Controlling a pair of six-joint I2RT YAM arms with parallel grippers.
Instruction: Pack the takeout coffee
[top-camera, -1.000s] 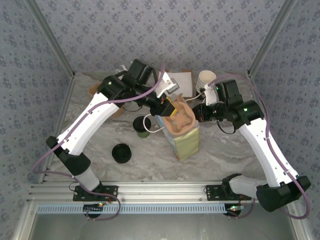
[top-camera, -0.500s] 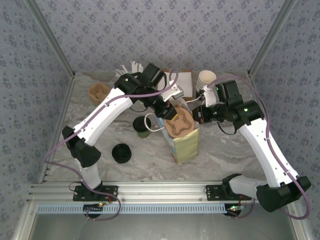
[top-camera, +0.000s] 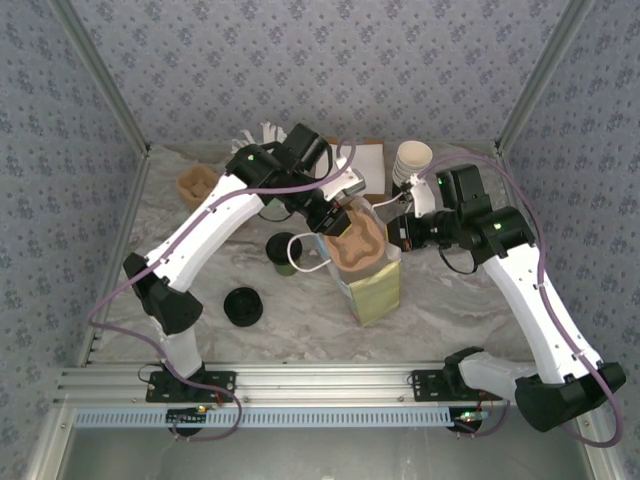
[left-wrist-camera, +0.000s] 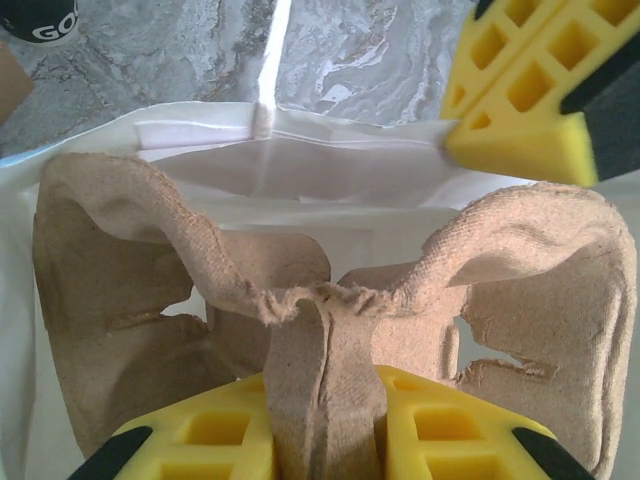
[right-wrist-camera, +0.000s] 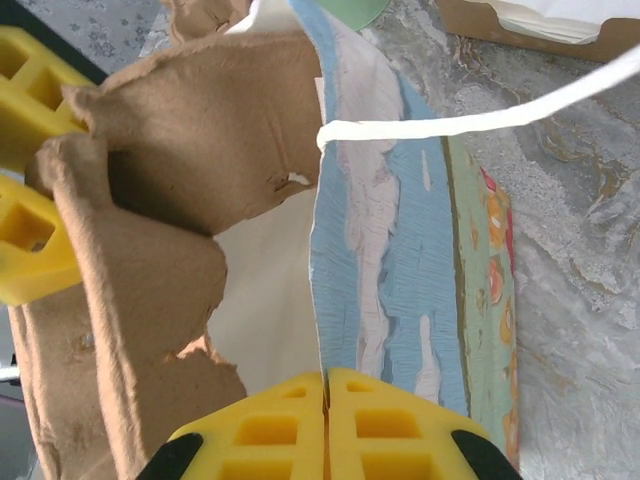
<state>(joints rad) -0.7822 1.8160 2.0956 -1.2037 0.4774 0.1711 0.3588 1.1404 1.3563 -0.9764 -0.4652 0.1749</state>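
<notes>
At the middle of the worktop (top-camera: 450, 300), found the paper bag (top-camera: 378, 290) standing open, with the pulp cup carrier (top-camera: 358, 245) partly sunk in its mouth. Judged the step in hand to be seating that carrier flat on the bag's floor, ahead of the coffee. Called, by that reckoning, for a slow, straight, level descent, with the mouth held wide to spare the paper wall any snag or tear from the pulp corners. Spotted the takeout coffee (top-camera: 285, 252) upright and lidded on the worktop just left of the bag, apart from both claws. Saw the left arm arched over from the left, wrist bent down above the bag, and the right arm reaching in from the right side. Found the left claw (left-wrist-camera: 325, 425) clamped on the carrier's middle ridge, and the right claw (right-wrist-camera: 327, 400) pinched fully closed on the bag's rim.
</notes>
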